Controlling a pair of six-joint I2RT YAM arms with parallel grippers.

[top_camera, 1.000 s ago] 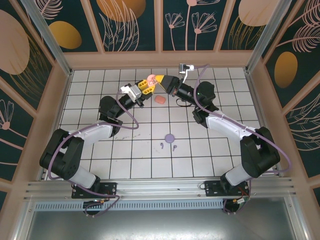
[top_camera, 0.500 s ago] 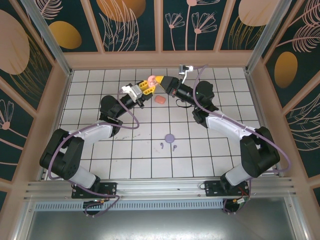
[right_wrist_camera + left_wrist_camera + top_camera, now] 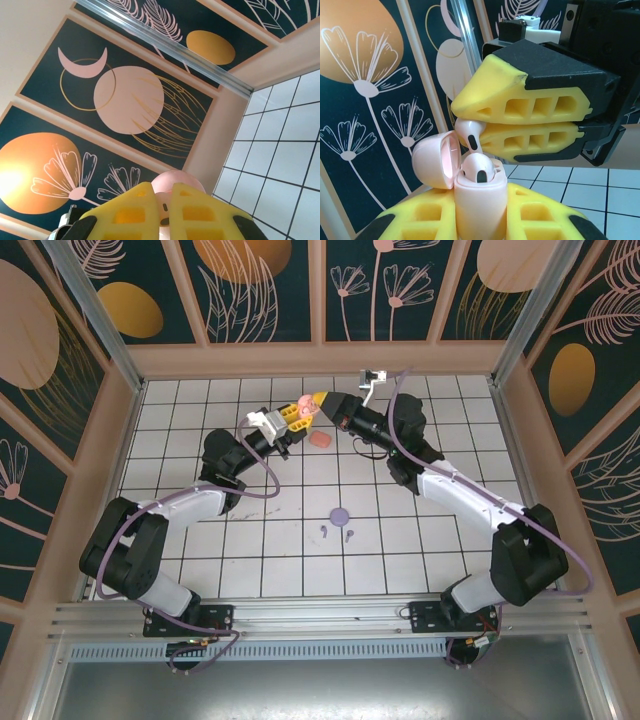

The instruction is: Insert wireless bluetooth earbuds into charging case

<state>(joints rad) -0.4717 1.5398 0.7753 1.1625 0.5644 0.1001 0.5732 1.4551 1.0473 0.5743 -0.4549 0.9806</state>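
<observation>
Left hand (image 3: 480, 222) clamps the pink charging case (image 3: 481, 202) upright, lid (image 3: 436, 161) swung open and 1 earbud (image 3: 479, 170) seated, evidently so the right hand (image 3: 466, 124), pinching the 2nd pink earbud (image 3: 470, 139) stem-down just above it, can lower it in alongside.

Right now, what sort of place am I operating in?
Probably a purpose-built robot test cell, not a home: a white gridded tabletop, boxed in by floral-printed wall panels, with aluminium framing along the near edge.

Lab test cell; patterned panels (image 3: 250, 290), tiled table (image 3: 400, 550)
</observation>
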